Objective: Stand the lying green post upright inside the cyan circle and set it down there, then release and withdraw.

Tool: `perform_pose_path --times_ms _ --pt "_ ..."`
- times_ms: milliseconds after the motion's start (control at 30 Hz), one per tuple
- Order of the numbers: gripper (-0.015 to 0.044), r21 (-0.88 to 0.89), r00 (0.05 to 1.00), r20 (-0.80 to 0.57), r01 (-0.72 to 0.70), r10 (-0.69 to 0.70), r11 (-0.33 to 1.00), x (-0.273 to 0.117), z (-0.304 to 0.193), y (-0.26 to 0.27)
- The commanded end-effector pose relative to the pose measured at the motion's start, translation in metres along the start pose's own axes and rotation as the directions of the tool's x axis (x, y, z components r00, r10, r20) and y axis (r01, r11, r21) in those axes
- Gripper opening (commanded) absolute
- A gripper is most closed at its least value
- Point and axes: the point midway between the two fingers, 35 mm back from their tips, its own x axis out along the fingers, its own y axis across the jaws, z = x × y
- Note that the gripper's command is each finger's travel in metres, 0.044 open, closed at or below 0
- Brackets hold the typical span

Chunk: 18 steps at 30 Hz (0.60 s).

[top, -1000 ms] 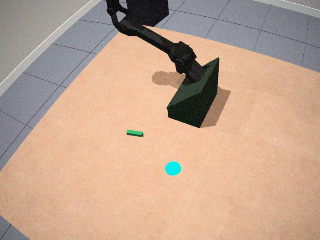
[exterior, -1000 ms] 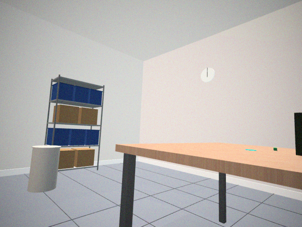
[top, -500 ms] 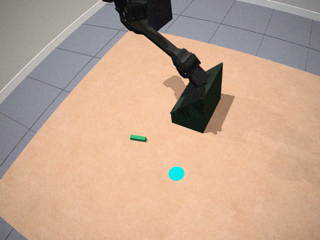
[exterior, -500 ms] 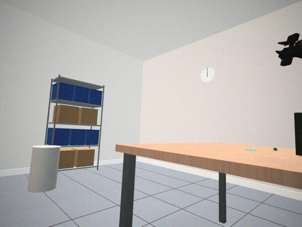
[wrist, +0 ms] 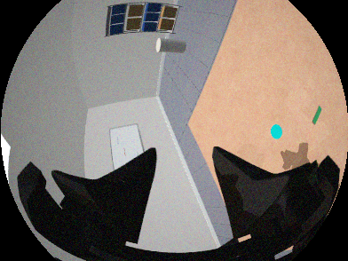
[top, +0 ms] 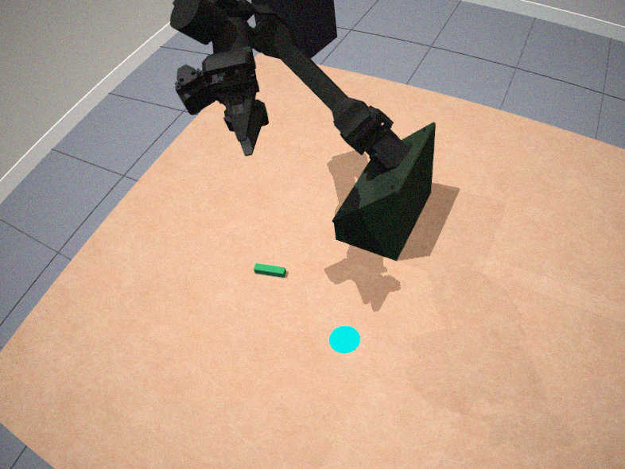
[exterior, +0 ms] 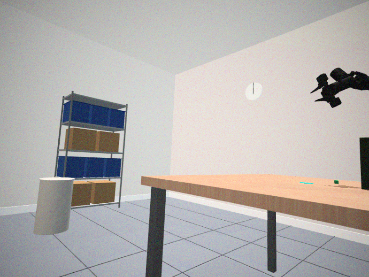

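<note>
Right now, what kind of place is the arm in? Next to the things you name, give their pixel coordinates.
Probably a workshop or lab room: a wood-topped table (top: 166, 353) (exterior: 208, 181) (wrist: 249, 80), a metal shelf unit (exterior: 126, 134) of blue bins and brown boxes, and a tiled floor (top: 100, 131) (exterior: 119, 244) (wrist: 184, 84).
</note>
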Motion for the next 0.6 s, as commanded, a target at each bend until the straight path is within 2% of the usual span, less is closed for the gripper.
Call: perform_pose_path --times_ms 0,267,567 --pt "0.0233 0.054 0.986 0.046 0.159 -0.162 0.986 0.026 0.016 -0.041" --pt "0.0233 0.177 0.877 0.104 0.447 -0.469 0.877 0.055 0.046 -0.133" --pt "0.0233 0.303 0.653 0.090 0.702 -0.752 0.645 0.057 0.063 -0.240"
